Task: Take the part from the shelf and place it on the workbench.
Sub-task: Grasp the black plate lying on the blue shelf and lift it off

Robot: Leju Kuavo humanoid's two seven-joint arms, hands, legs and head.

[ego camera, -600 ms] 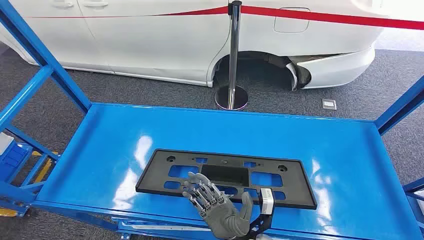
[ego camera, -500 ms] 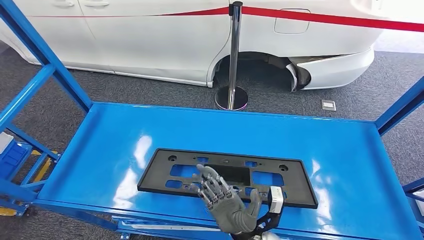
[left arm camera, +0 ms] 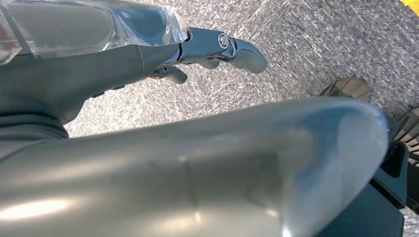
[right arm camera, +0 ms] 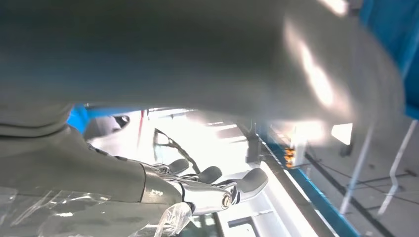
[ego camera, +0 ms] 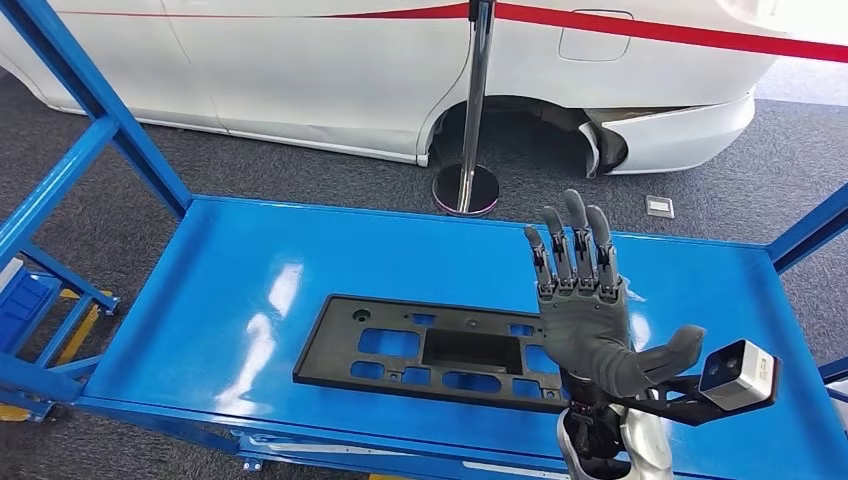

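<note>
Part (ego camera: 440, 352) lies flat near bench (ego camera: 250, 260) front edge | right hand (ego camera: 585, 310) raised above its right end, fingers spread, empty (left hand's state: cannot tell) | I withdraw up and to the right, no snagging.

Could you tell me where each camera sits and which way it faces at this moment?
Head view: high on the body, looking forward and down at the blue shelf, black part and raised right hand.
Left wrist view: behind the left hand, facing grey carpet.
Right wrist view: behind the right hand, facing the shelf frame.
Head and right wrist views share the right hand.
</note>
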